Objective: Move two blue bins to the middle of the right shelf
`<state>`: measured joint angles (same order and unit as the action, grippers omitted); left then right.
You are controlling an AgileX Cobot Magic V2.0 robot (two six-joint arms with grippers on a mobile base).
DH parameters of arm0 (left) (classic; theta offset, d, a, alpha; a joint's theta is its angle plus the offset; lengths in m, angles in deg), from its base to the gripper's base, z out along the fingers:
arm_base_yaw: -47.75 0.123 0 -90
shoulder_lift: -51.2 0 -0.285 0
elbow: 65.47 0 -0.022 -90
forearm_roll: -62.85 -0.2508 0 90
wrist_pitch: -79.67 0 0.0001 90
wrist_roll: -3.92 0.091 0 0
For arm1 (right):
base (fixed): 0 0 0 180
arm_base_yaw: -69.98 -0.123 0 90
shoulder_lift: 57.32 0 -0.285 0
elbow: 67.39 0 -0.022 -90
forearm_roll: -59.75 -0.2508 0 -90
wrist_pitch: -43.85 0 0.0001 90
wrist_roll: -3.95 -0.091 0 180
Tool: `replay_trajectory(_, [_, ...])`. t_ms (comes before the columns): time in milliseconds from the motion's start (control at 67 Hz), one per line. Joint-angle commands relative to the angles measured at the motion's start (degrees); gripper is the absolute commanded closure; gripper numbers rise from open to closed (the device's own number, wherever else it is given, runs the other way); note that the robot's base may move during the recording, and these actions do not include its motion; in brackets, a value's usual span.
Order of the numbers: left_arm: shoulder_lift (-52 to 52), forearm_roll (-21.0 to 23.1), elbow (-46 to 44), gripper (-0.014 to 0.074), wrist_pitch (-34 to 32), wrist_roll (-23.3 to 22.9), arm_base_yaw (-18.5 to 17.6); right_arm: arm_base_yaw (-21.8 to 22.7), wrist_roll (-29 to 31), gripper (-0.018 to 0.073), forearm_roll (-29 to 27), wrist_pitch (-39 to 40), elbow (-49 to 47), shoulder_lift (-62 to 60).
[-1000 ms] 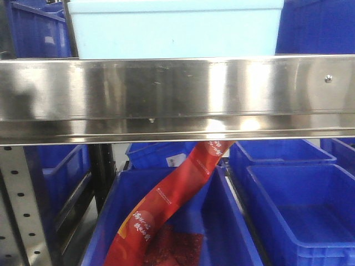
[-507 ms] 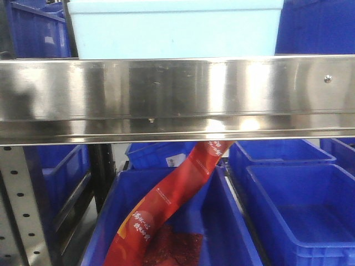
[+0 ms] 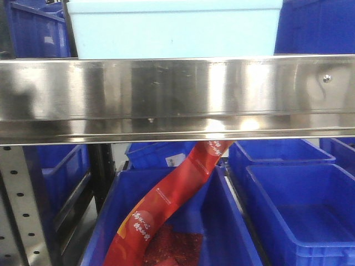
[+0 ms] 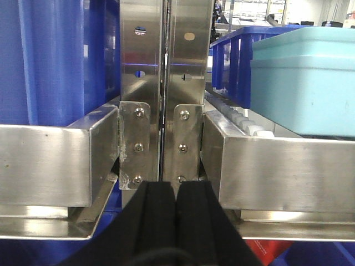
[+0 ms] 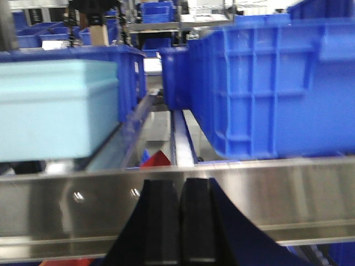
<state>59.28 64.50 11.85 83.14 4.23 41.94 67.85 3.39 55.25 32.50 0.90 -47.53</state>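
One pale light-blue bin stands on the right shelf middle, just behind its shiny steel front rail. In the left wrist view that bin sits on white rollers to the right and beyond my left gripper. This gripper is shut and empty, level with the rail ends at the steel uprights. My right gripper is also shut and empty, in front of the rail. From there the pale bin lies to the left, behind the rail.
Dark blue bins flank the pale bin on the same level, one close at the right and one at the left. Below the rail, more dark blue bins stand; one holds a red packet. A grey perforated upright rises at lower left.
Only the reflections on the steel rail have shifted slightly, mostly near its right-hand screw. The pale bin and the shelf stay where they were.
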Motion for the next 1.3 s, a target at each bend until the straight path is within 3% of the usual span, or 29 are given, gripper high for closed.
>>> replay_trajectory(0, [-0.29,0.34,-0.10,0.0707,-1.47,0.12,0.06,0.75,1.07,0.0721,-1.17,4.50,4.58,-2.00])
replay_trajectory(134, [-0.29,0.34,-0.10,0.0707,-1.47,0.12,0.06,0.75,1.07,0.0721,-1.20,9.07,8.92,-2.00])
replay_trajectory(239, [-0.29,0.34,-0.10,0.0707,-1.47,0.12,0.06,0.75,1.10,0.0721,-1.20,6.03,8.92,-2.00])
replay_trajectory(1283, [-0.29,0.34,-0.10,0.0707,-1.47,0.12,0.06,0.75,1.10,0.0721,-1.20,6.28,8.92,-2.00])
